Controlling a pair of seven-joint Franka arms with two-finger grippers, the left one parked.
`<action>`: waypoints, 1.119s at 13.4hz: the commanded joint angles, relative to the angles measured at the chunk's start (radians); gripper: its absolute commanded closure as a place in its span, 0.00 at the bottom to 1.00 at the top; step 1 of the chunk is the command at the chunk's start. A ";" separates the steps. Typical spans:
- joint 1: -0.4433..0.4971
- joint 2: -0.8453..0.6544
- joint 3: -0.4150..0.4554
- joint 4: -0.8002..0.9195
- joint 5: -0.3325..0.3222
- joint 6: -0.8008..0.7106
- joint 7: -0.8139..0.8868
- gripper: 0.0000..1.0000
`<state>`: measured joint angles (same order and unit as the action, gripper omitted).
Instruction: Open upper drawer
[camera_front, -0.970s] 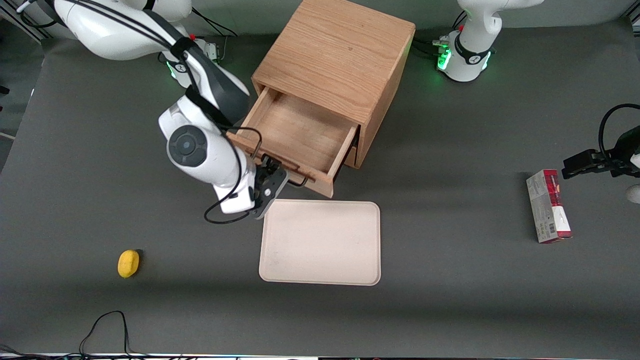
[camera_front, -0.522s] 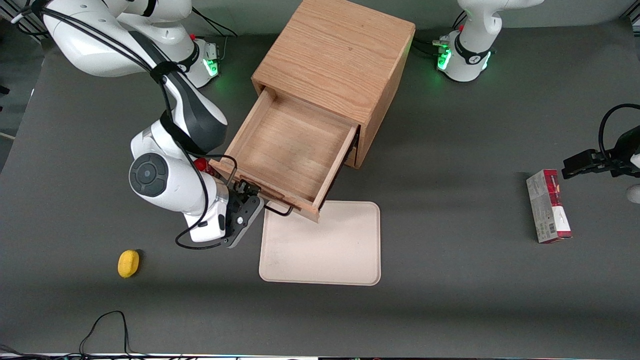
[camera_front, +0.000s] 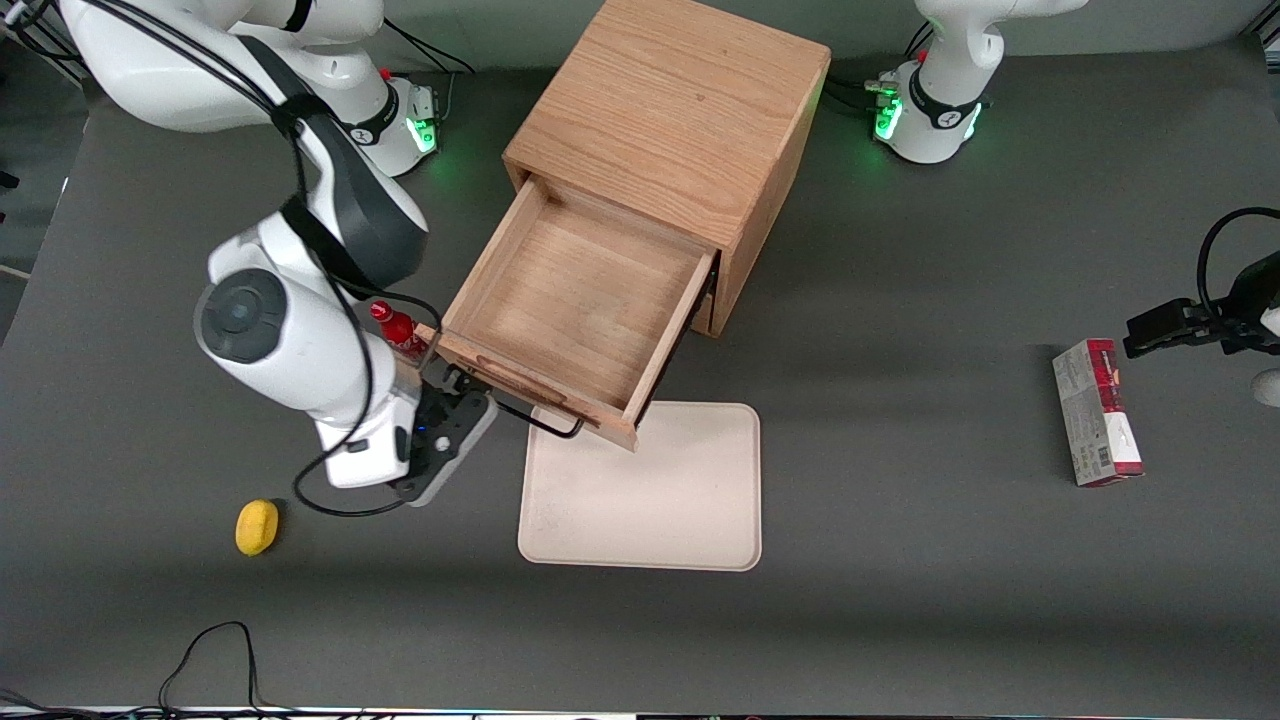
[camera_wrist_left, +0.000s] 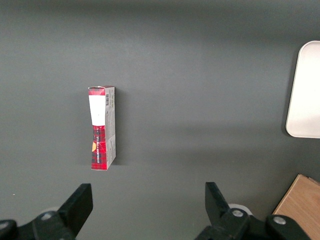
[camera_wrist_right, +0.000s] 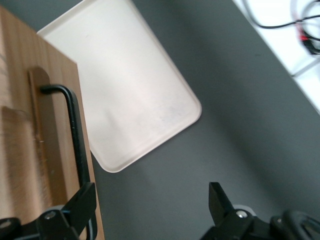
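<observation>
The upper drawer (camera_front: 580, 290) of the light oak cabinet (camera_front: 670, 100) stands pulled far out, and its inside is bare wood. Its black bar handle (camera_front: 540, 420) hangs over the edge of the tray. My right gripper (camera_front: 462, 385) is at the handle's end that lies toward the working arm's end of the table, nearer the front camera than the drawer front. In the right wrist view the gripper (camera_wrist_right: 150, 210) is open and holds nothing. One finger (camera_wrist_right: 80, 205) stands right beside the handle (camera_wrist_right: 75, 130) and the drawer front (camera_wrist_right: 30, 150).
A beige tray (camera_front: 640, 490) lies in front of the drawer and shows in the right wrist view (camera_wrist_right: 125, 85). A yellow object (camera_front: 257, 526) lies toward the working arm's end. A red box (camera_front: 1097, 410) lies toward the parked arm's end. A small red object (camera_front: 395, 325) stands beside the drawer.
The drawer has slid farther out of the cabinet. The gripper has come off the handle's middle and moved toward the working arm's end of the table.
</observation>
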<state>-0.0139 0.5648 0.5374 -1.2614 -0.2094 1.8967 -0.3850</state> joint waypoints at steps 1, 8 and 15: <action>-0.012 -0.097 -0.016 0.000 0.018 -0.062 0.189 0.00; -0.009 -0.642 -0.338 -0.511 0.269 -0.182 0.442 0.00; -0.014 -0.812 -0.450 -0.665 0.257 -0.188 0.428 0.00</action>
<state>-0.0276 -0.2526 0.1094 -1.9228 0.0359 1.6998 0.0232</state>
